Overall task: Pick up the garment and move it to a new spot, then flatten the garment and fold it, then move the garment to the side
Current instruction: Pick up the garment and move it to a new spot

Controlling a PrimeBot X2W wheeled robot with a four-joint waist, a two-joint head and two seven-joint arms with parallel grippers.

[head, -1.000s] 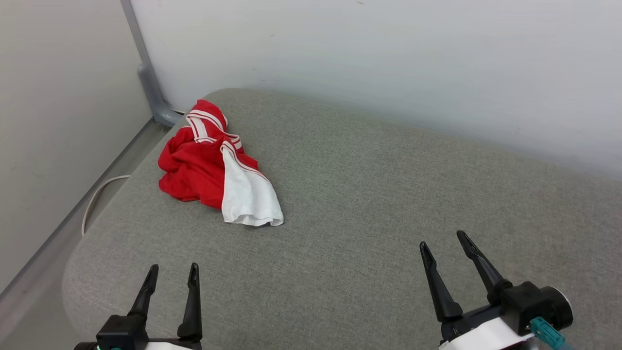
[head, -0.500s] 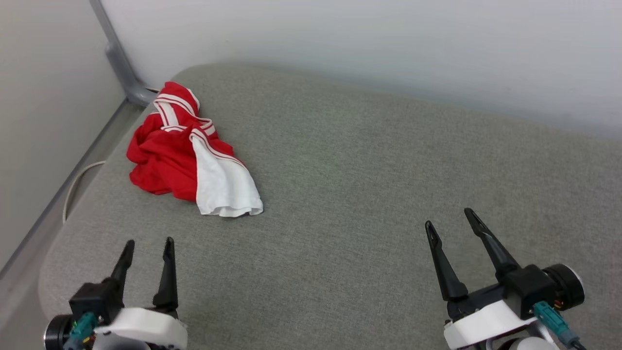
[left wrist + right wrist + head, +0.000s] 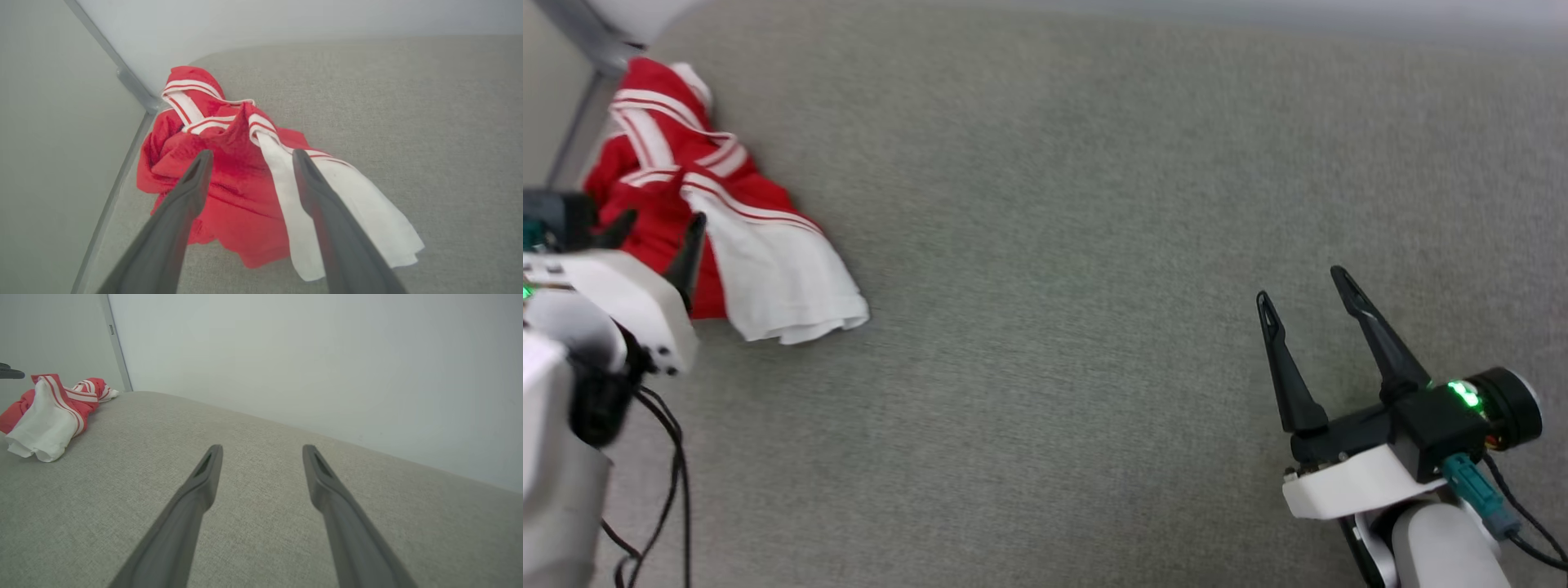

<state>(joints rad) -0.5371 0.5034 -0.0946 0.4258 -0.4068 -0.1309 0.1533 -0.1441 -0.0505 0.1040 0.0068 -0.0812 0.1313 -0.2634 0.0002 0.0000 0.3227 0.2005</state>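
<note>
Left gripper [image 3: 663, 216] advanced over garment [image 3: 768, 261], jaws spread; right gripper [image 3: 1299, 282] spread, well apart

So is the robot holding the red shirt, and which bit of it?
No, nothing is held. The left gripper is open with its fingers spread, pointing at the crumpled shirt. The right gripper is open too, over bare cushion.
</note>
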